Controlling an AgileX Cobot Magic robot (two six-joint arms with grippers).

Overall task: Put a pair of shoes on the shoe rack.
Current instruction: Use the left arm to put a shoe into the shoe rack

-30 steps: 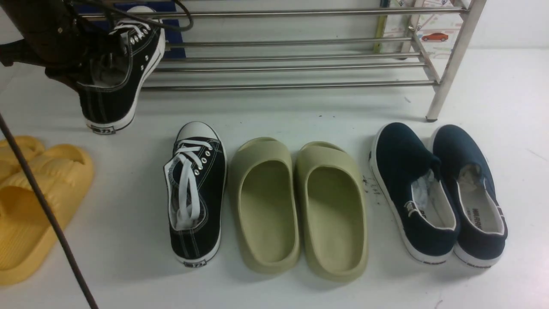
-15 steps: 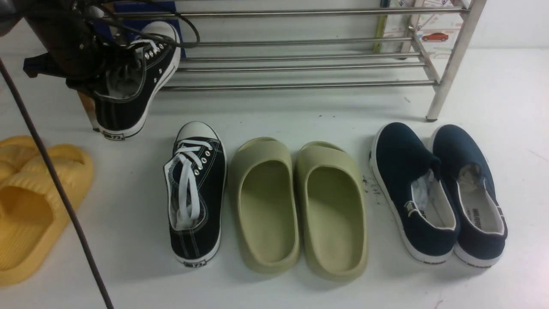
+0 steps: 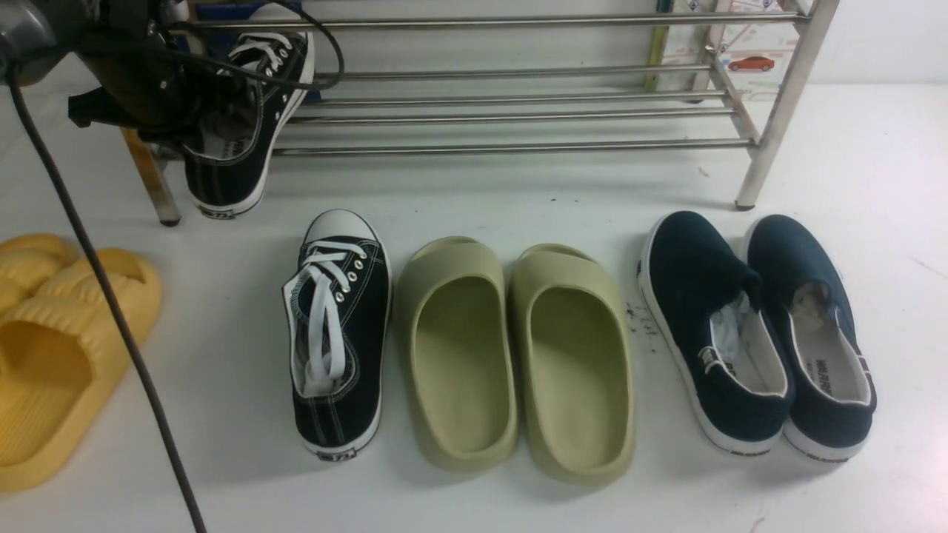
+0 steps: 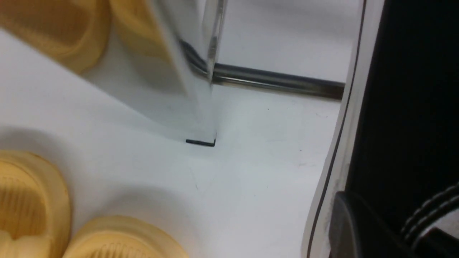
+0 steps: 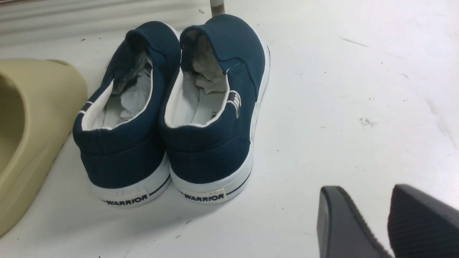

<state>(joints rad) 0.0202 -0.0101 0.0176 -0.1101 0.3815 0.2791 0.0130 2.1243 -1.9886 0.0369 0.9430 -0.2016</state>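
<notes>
White table (image 3: 563,511): one black sneaker (image 3: 337,333) waits there; its mate (image 3: 231,174), gripped by the left pincer (image 3: 222,111), seems nearly racked; right pincer (image 5: 380,218) slightly parted.

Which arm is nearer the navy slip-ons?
Right: its jaws are over the table near the navy slip-ons. The left jaws grip a black sneaker at the rack's left end.

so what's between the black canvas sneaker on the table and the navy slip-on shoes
Two olive-green slides, side by side, as the front view shows.
</notes>
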